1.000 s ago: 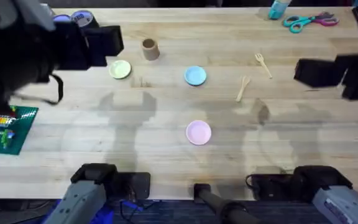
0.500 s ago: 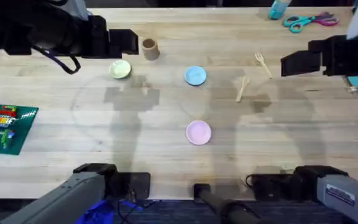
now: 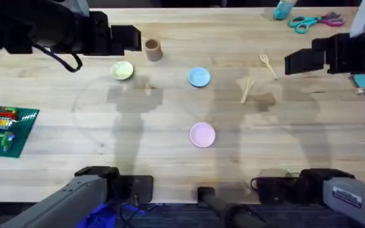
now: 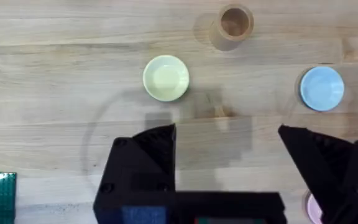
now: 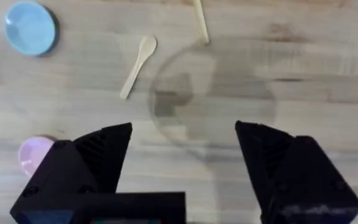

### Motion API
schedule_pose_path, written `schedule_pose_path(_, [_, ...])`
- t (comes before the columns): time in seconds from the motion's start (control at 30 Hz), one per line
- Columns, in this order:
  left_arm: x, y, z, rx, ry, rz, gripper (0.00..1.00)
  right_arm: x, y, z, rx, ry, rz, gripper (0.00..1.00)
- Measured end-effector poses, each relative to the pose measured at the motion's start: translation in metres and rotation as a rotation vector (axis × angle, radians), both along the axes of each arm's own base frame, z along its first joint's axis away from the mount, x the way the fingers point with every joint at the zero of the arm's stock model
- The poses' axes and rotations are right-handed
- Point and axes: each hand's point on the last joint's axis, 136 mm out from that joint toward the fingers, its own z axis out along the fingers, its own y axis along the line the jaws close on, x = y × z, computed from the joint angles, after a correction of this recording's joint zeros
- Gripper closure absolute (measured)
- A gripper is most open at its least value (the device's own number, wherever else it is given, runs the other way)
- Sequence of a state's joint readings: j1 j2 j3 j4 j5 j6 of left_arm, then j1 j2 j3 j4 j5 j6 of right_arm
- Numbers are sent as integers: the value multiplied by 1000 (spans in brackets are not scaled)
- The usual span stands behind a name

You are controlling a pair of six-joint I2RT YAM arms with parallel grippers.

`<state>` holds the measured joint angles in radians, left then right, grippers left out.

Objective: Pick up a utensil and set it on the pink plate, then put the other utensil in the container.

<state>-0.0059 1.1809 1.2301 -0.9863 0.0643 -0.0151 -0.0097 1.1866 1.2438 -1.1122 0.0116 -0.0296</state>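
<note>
On the desk's (image 3: 75, 139) far right, the right hand (image 5: 182, 158) is settling above the fork (image 3: 268, 65) and spoon (image 3: 248, 89), having swung inward, fingers spread. The left hand (image 4: 229, 158), spread too, is hovering near the container (image 3: 153, 49); the pink plate (image 3: 202, 135) is waiting empty, nothing grasped yet.

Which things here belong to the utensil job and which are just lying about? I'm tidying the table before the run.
Belongs to the job:
small pale wooden fork
small pale wooden spoon
round light-pink plate
tan-brown cylindrical cup

Just lying about:
round light-blue plate
round pale-yellow plate
teal-handled scissors
green brick baseplate with coloured bricks
</note>
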Motion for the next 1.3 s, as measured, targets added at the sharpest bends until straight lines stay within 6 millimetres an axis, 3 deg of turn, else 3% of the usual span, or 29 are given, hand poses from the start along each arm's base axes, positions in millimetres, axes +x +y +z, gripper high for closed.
schedule_pose_path(0.27, [1,0,1,0,-4,0,8,41,-4,22,-30,-186,16,5])
schedule_pose_path(0.4, [1,0,1,0,-5,0,8,60,-11,21,-63,-204,4,5])
schedule_pose_path(0.8, [1,0,1,0,-5,0,8,131,-28,-25,-109,-81,4,5])
schedule_pose_path(1.13, [1,0,1,0,-5,0,8,142,-28,-90,-108,77,29,5])
schedule_pose_path(1.3, [1,0,1,0,-5,0,8,154,-28,-107,-107,78,30,5])
